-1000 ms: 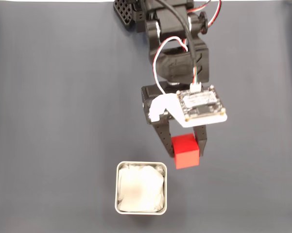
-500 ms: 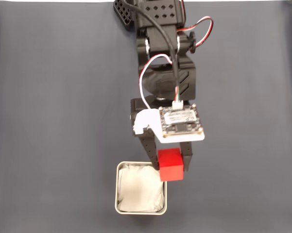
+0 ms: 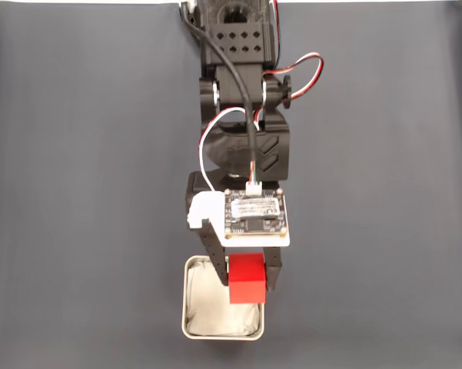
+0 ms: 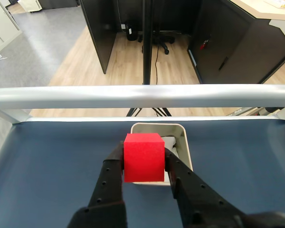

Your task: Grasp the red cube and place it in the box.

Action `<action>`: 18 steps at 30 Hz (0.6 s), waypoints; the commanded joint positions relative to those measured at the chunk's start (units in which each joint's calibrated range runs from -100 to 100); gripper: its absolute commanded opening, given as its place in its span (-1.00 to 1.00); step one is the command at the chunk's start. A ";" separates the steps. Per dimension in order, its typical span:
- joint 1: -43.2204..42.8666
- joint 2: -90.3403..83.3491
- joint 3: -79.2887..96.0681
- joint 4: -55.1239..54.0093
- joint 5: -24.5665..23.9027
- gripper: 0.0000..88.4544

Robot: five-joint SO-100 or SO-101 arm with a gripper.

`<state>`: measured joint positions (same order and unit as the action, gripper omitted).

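Observation:
The red cube (image 3: 246,280) (image 4: 143,157) is clamped between the black fingers of my gripper (image 3: 244,278) (image 4: 143,164), which is shut on it. In the fixed view the cube hangs over the upper right part of the box (image 3: 194,323), a cream-rimmed square container with white cloth lining. The wrist view shows the box (image 4: 182,142) just beyond and partly behind the cube, its rim visible at the top and right. The arm reaches down from the top of the fixed view, with a circuit board above the fingers.
A dark blue-grey mat (image 3: 77,192) covers the table. In the wrist view a metal rail (image 4: 142,96) runs along the table's far edge, with wooden floor and dark furniture beyond.
The arm has swung left and toward the box with the cube held. The cube went from right of the box to over its upper right part.

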<state>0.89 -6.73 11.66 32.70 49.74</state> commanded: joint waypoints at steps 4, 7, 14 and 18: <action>1.67 0.75 -3.82 -2.53 -0.34 -0.96; 2.09 1.44 -3.91 -3.11 -0.24 -0.96; 2.95 2.57 -3.91 -4.17 -0.29 -0.96; 3.44 2.83 -3.91 -4.25 -0.24 -0.96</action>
<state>3.41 -3.69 10.85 29.75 49.69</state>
